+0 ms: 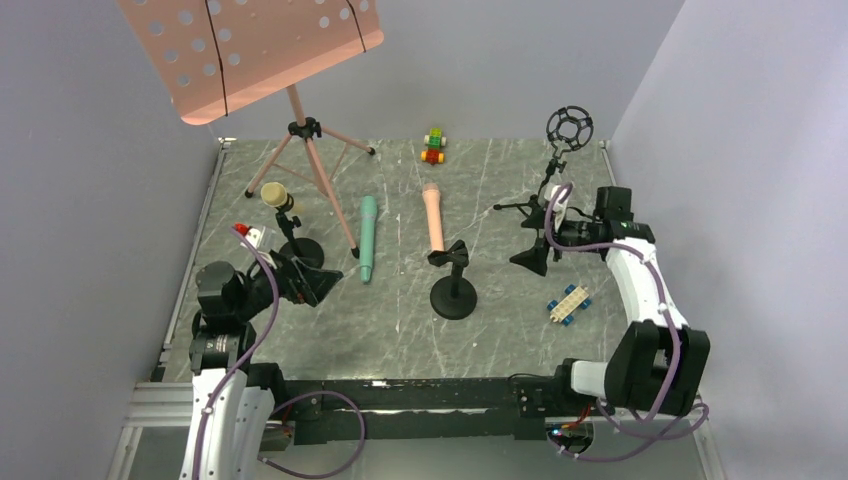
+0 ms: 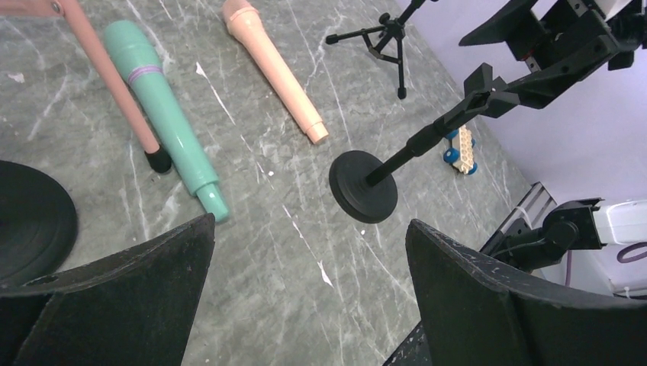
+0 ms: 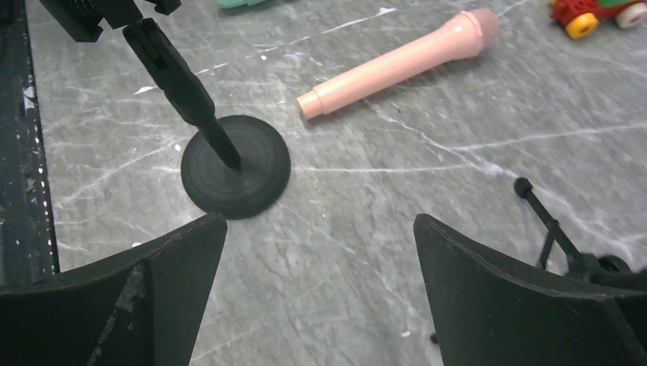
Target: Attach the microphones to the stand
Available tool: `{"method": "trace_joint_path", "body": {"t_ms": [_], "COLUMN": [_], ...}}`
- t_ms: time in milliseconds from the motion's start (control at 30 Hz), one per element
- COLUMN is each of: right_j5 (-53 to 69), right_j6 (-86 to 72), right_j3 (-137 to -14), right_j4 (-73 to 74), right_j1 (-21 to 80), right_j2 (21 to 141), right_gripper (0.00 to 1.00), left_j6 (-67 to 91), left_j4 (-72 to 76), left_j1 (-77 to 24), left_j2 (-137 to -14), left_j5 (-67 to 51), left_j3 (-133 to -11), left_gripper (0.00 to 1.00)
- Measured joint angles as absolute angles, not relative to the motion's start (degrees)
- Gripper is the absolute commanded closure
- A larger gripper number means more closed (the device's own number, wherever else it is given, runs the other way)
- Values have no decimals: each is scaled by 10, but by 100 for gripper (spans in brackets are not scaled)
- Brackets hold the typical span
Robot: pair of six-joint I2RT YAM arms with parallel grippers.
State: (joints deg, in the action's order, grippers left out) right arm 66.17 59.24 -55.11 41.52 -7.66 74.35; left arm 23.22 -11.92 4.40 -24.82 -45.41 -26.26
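Note:
The pale yellow microphone (image 1: 277,196) sits in the clip of the left round-base stand (image 1: 300,250). The teal microphone (image 1: 367,238) (image 2: 164,114) and the pink microphone (image 1: 433,218) (image 2: 275,69) (image 3: 400,65) lie flat on the table. Between them and the near edge stands the middle stand (image 1: 453,298) (image 2: 364,187) (image 3: 236,164), its clip holding nothing. A tripod stand (image 1: 540,205) with a ring mount stands at the back right. My left gripper (image 1: 318,285) (image 2: 310,229) is open by the left stand. My right gripper (image 1: 530,258) (image 3: 320,221) is open beside the tripod, with only table between its fingers.
A pink music stand (image 1: 250,50) on tripod legs fills the back left; one leg (image 2: 114,84) ends next to the teal microphone. A red-green toy car (image 1: 433,146) (image 3: 595,11) is at the back. A blue-white toy car (image 1: 568,303) (image 2: 460,149) lies at the front right. Walls close three sides.

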Motion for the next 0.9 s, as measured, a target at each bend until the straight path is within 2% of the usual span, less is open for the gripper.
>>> {"method": "trace_joint_path", "body": {"t_ms": [167,267,433,567,667,767,900], "right_j5": [642,629,645,655,690,712,709], "right_j6": [472,328,276,321,404,515,627], "right_j3": [-501,-467,-500,-491,-464,-437,-443], "right_j4": [324,218,226,273,309,371,447], "right_j1": [-99,-110,-130,-130,-130,-118,-92], "right_j2": [656,604,633,605,559,549,608], "right_gripper": [0,0,0,0,0,0,0], "left_j6": [231,227,222,220,216,217,217], "left_j4": [-177,-221,-267,-283,-276,-258,-237], "left_j1": [39,15,-89,-187,-231,-246,-253], "left_j2": [-263,-276,-300,-342,-369,-387,-408], "left_j5": [-432,-391,-283,-192,-177,-180,-175], "left_j3": [-282,-320,-387,-421,-425,-424,-424], "left_gripper": [1,1,1,1,1,1,1]}}
